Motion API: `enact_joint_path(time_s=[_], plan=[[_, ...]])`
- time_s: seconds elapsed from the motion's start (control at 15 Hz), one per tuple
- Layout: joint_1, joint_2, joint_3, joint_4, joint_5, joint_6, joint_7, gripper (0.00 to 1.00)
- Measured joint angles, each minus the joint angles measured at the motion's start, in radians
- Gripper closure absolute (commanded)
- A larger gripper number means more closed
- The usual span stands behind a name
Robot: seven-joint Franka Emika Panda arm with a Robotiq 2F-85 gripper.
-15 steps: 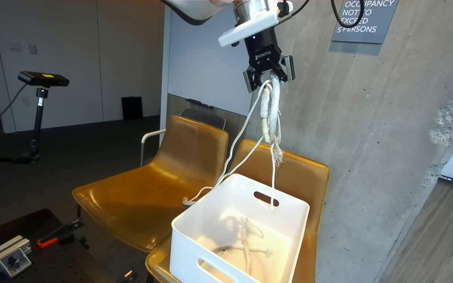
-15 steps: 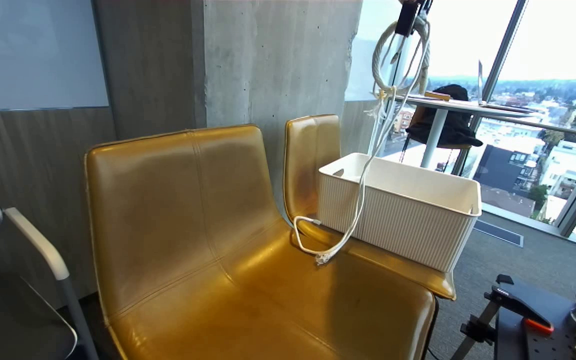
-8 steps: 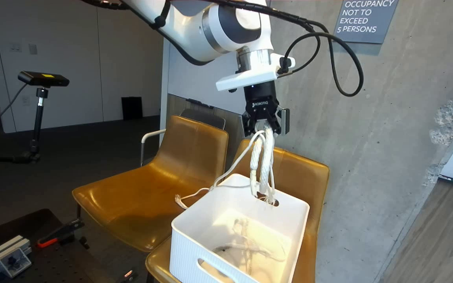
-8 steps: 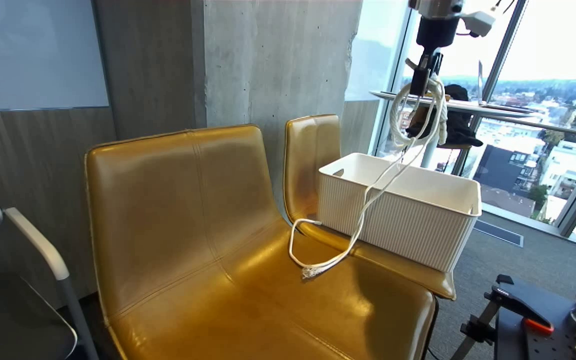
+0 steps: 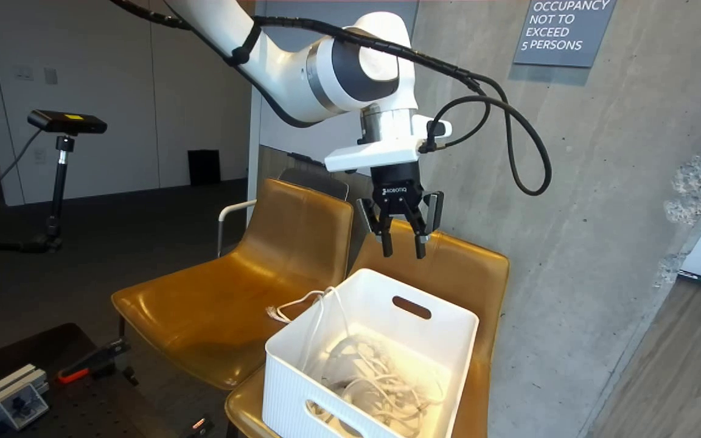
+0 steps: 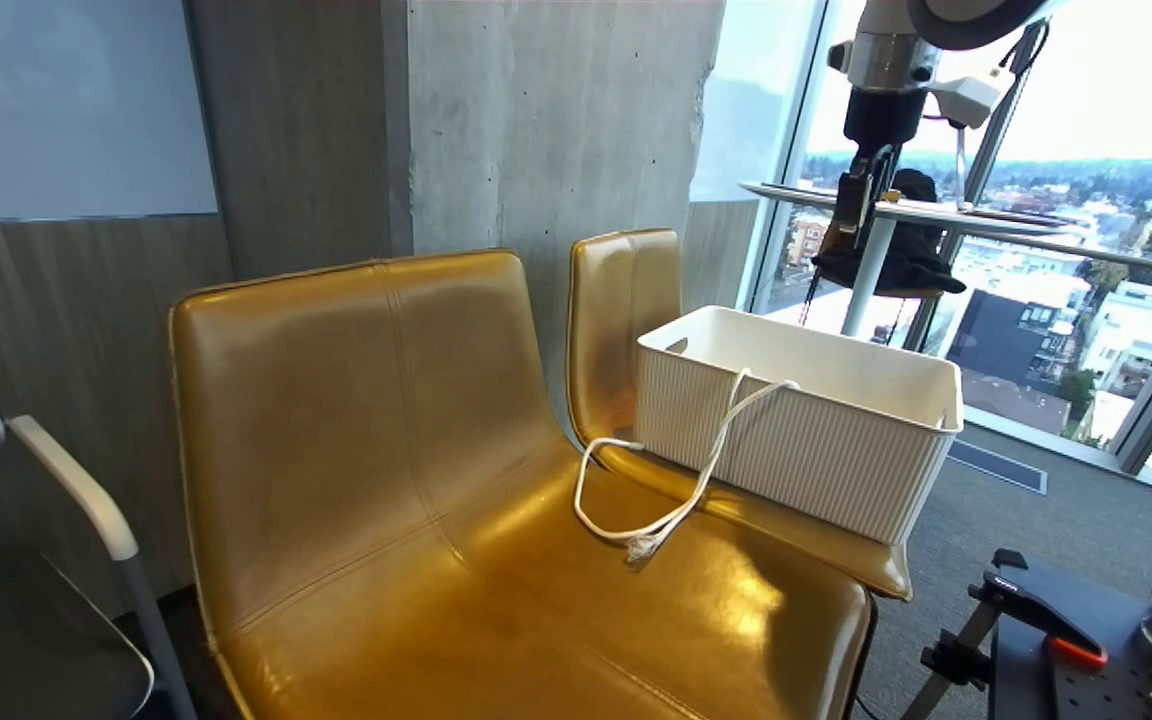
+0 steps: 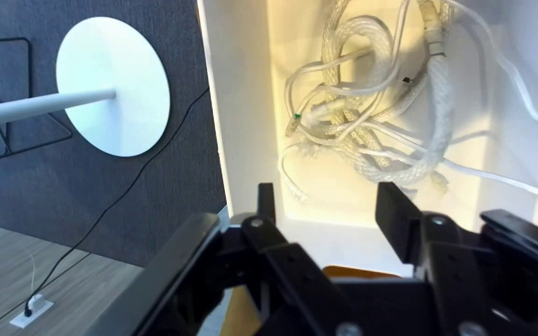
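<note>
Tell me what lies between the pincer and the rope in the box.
Nothing but air. In the wrist view, no wall of the box crosses the stretch from the open pincer to the rope, nor does anything else.

The bent arm points its pincer downward, spread apart.
</note>
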Motion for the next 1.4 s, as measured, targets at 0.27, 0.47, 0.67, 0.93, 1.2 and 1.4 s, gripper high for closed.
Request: enact_joint_path(time_s=[0.27,0.47,0.67,0.93,1.2,1.4], plan=[[0.065,-0.056,0.047,-0.076,0.0,0.058,0.009,0.0],[0.144,-0.092,0.116,-0.169,0.0,0.129,0.005,0.0],[0.207,-0.1,0.18,-0.232,0.0,0.158,-0.029,0.0],[0.245,-0.081,0.224,-0.265,-0.012,0.158,-0.151,0.0],[0.255,-0.009,0.231,-0.252,-0.096,0.157,-0.262,0.0],[0.271,0.072,0.231,-0.221,-0.201,0.156,-0.303,0.0]])
